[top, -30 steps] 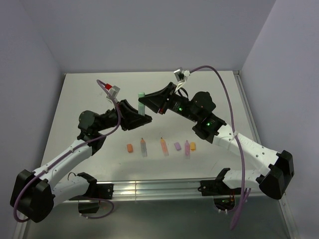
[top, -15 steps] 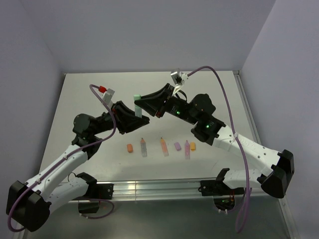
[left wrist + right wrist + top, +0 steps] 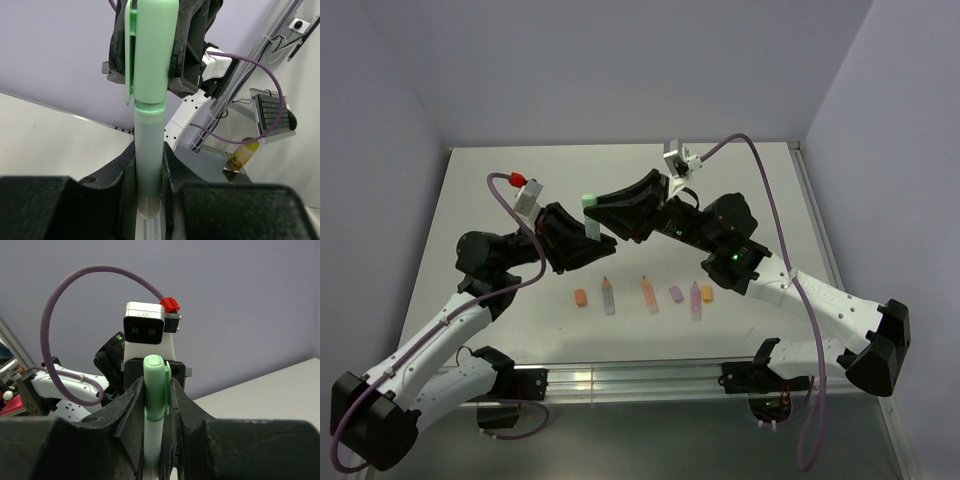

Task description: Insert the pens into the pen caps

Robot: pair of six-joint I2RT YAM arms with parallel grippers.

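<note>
Green cap (image 3: 154, 372) on its pale barrel, a pen (image 3: 149, 135) hangs above the tabletop (image 3: 470, 190) left of centre, barrel pinched by the left gripper (image 3: 149, 175), cap clamped by the right gripper (image 3: 157, 395); three pens (image 3: 608, 297) and three caps (image 3: 580, 297) lie in a near row.

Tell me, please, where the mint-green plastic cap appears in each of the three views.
Top external: the mint-green plastic cap sits upper centre, where both arms meet.
Left wrist: the cap is top centre, on the pale translucent marker clamped by the left hand.
Right wrist: the cap stands lower centre.
Shared landmark: the black right hand gripping the cap, in all three.
</note>
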